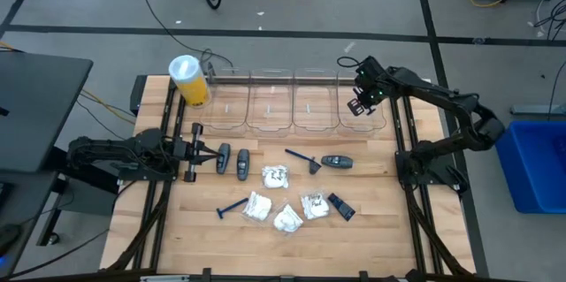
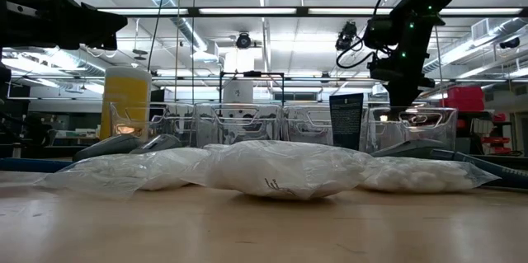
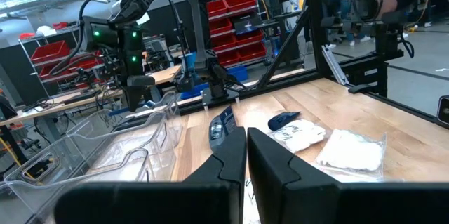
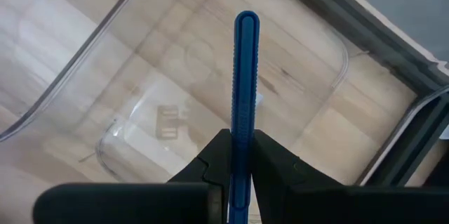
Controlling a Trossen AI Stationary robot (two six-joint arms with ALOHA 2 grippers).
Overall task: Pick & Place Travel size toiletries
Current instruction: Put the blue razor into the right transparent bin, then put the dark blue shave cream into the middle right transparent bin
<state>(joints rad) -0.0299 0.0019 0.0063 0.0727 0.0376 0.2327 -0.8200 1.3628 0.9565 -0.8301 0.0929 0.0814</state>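
— Fingers of the right gripper are clamped on a thin blue razor, handle pointing straight out ahead of them; in the high view that gripper hangs over the rightmost clear bin, at the far end of a row of four along the table's back edge.

— And the bin under it?

— Transparent, wooden tabletop showing through its floor; nothing else visible inside from the wrist view.

— Left arm?

— Left gripper hangs raised at the table's left side, fingers pressed narrow, almost together, nothing between them; just beyond it lie two dark grey oval pieces, side by side.

— The remaining toiletries?

— Spread across the middle of the table; second razor near the centre, its head by a dark oval piece; third razor nearer the front, beside the white packets, four of them in a loose cluster; dark rectangular piece just right of that cluster.

— Anything else up there?

— Yellow cylinder with a white lid at the back left corner, next to the leftmost bin; from the low view the packets fill the foreground, bins behind them, right arm reaching down from above.
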